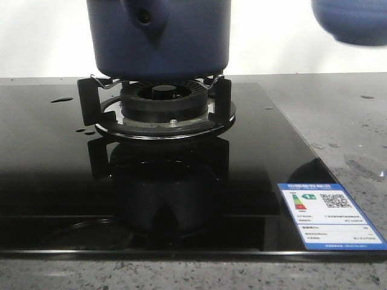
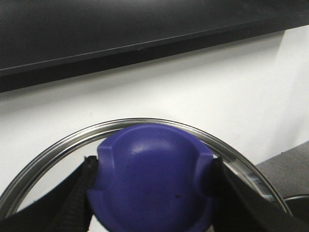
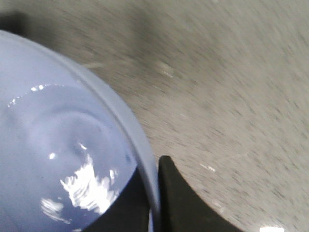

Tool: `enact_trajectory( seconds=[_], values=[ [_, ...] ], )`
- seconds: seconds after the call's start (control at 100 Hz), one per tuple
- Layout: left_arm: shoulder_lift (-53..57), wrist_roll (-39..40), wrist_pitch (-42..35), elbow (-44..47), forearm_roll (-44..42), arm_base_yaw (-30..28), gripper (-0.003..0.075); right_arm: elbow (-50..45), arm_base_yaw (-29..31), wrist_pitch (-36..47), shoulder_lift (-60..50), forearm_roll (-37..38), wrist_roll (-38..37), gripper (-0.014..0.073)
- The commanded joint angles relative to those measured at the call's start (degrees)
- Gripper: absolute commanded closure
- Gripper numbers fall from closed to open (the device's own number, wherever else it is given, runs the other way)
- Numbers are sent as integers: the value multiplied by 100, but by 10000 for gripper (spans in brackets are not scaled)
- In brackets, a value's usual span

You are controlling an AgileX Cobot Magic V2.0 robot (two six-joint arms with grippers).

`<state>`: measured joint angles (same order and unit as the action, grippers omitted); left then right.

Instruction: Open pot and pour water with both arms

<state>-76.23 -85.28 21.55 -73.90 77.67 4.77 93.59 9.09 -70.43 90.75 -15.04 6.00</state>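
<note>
From the front, the pot (image 1: 158, 37) sits on the burner (image 1: 162, 103), its side socket toward the camera, while the right hand (image 3: 154, 193) grips the rim of a lighter blue bowl (image 1: 354, 19) of water (image 3: 72, 164), raised to the pot's right. The left hand (image 2: 152, 183) is clenched on the lid knob (image 2: 152, 176), the lid's metal rim (image 2: 145, 123) ringing it.

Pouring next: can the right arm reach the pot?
Probably yes: the left gripper holds the lid lifted away, and the bowl hangs beside the pot with nothing between. The pot's mouth is out of frame.
</note>
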Motion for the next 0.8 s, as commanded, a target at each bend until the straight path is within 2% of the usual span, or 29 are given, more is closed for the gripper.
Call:
enact_trajectory(
  seconds=[0.0,0.5,0.79],
  values=[
    [189,59,-203,-164,236,-23,403,571,-239,60,-240,-282,69,648],
    [189,69,-258,294,254,-23,403,2594,-2234,66,810,-361,-86,648],
    [189,69,-506,294,254,-23,403,2823,-2831,1413,1185,-361,20,648]
  ],
)
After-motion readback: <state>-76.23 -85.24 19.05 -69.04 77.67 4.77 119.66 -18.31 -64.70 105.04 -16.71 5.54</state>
